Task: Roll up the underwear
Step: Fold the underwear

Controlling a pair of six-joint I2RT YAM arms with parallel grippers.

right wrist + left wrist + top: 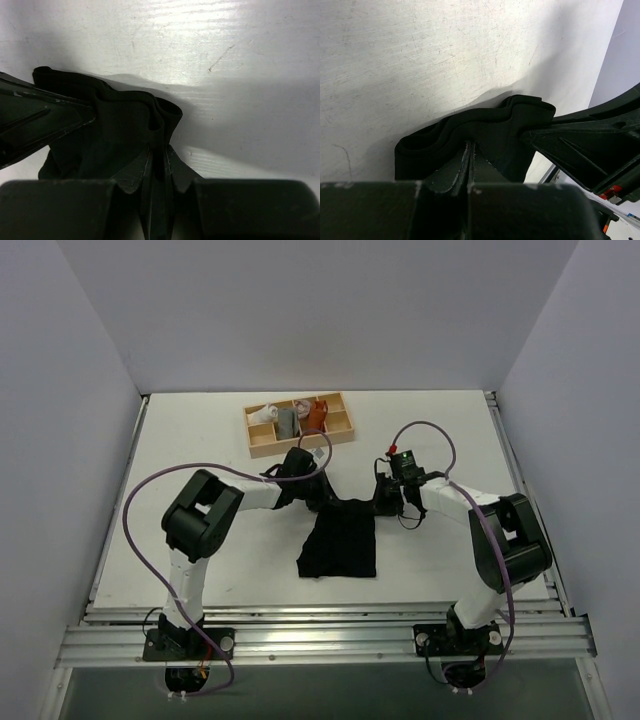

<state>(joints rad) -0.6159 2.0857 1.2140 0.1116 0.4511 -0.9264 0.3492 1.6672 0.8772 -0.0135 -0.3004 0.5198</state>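
The black underwear (pixel 340 545) lies on the white table, its near part spread flat and its far edge gathered into a narrow bunch between the two grippers. My left gripper (pixel 318 494) is shut on the left end of that bunched edge; in the left wrist view its tips (pixel 471 145) pinch the folded underwear (pixel 485 130). My right gripper (pixel 384 496) is shut on the right end, and a fold of the underwear (pixel 125 125) runs down between its fingertips (pixel 159 151). Each wrist view shows the other gripper's finger close by.
A small wooden tray (pixel 300 447) stands just beyond the left gripper, holding a white roll (pixel 265 417), a grey roll (pixel 288 422) and an orange-brown roll (pixel 315 415). White walls close in three sides. A metal rail (pixel 320 635) runs along the near edge.
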